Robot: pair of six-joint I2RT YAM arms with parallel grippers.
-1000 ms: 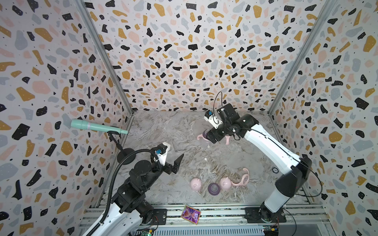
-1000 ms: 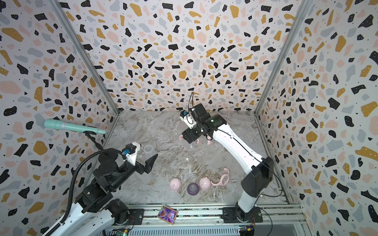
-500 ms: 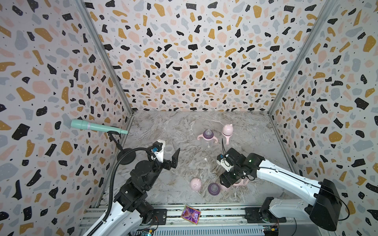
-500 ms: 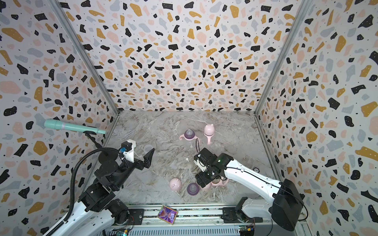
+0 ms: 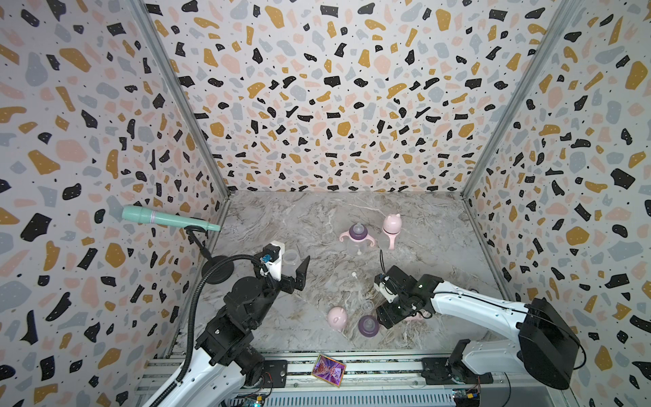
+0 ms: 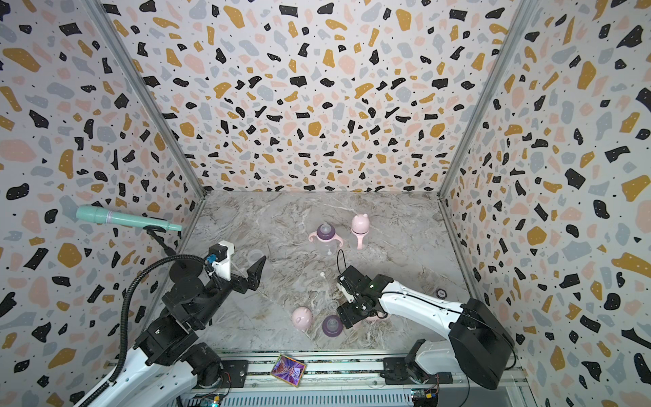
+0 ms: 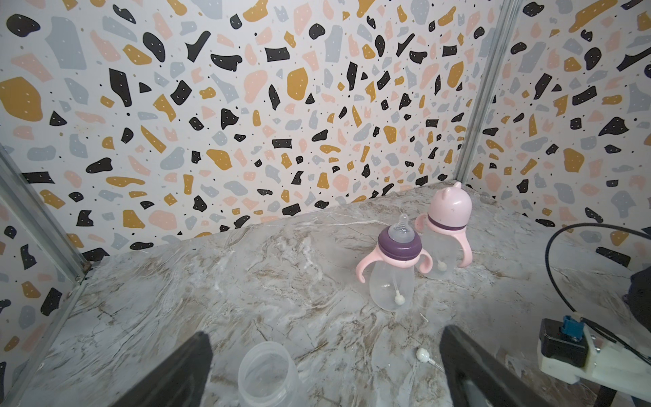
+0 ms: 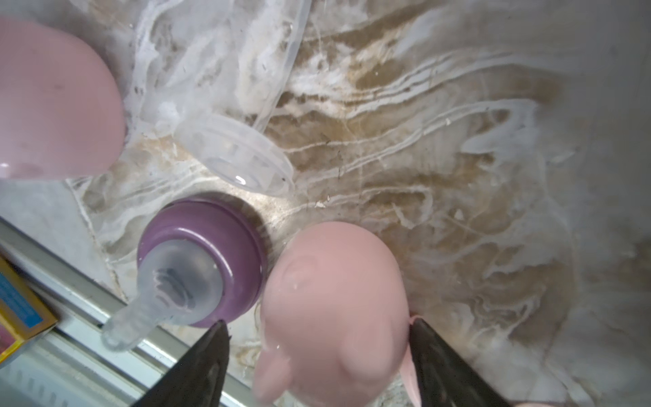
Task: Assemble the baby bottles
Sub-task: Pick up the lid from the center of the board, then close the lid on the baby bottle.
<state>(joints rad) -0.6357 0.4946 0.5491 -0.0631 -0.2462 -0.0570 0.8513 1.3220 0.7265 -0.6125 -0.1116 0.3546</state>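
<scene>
In both top views, a clear plastic bottle with pink handled collar and purple teat ring (image 5: 358, 236) stands just below the frame's centre. A clear bottle under a pink eared dome cap (image 5: 391, 226) stands just beside it on the right. A clear open bottle body (image 5: 290, 260) stands left of centre, and a small white knobbed pin (image 5: 354, 275) lies near the centre. In the lower middle, a loose pink eared dome cap (image 5: 337, 318) sits left of a purple teat ring with clear teat (image 5: 368, 325), and a clear plastic disc (image 5: 367, 306) lies just above that ring. In the right wrist view, a second pink dome cap (image 8: 331, 299) sits just beside the ring, between the fingers of the right gripper (image 8: 318, 326). A patterned square card (image 5: 328, 368) lies on the metal rail (image 5: 380, 366) at the bottom edge.
</scene>
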